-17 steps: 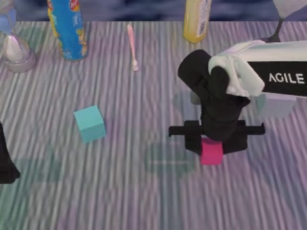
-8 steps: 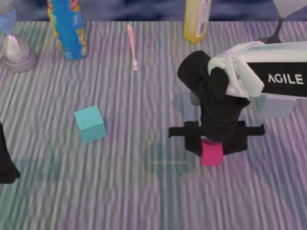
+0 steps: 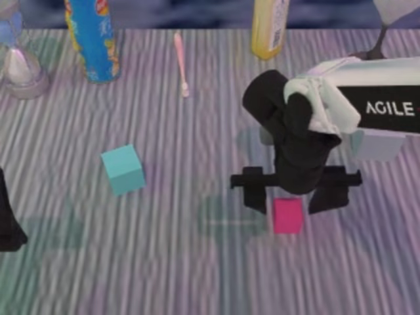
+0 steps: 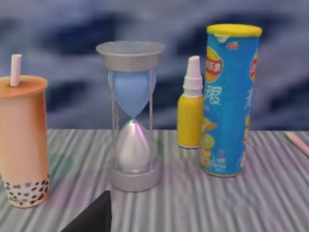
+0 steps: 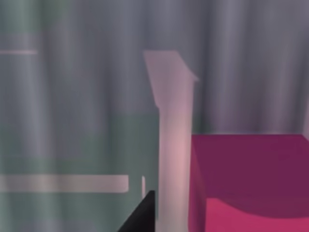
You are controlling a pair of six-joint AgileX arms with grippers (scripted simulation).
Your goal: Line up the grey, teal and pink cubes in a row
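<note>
The hot-pink cube [image 3: 287,215] rests on the table right of centre, and it fills the corner of the right wrist view [image 5: 251,183]. My right gripper [image 3: 292,197] hovers just behind it, open, its fingers spread wide to either side and off the cube. Left of centre sits the teal cube [image 3: 123,169]. The pale grey cube [image 3: 379,144] lies at the right, partly hidden under my right arm. My left gripper [image 3: 6,223] is parked at the table's left edge, only partly in view.
Along the back edge stand an hourglass [image 3: 23,65], a blue chips can [image 3: 92,39] and a yellow bottle [image 3: 269,26], with a pink toothbrush [image 3: 180,62] lying between them. The left wrist view adds a bubble-tea cup [image 4: 21,145].
My right gripper's fingers have spread apart and let go of the pink cube, which now sits on the table slightly nearer the front edge. Nothing else moved.
</note>
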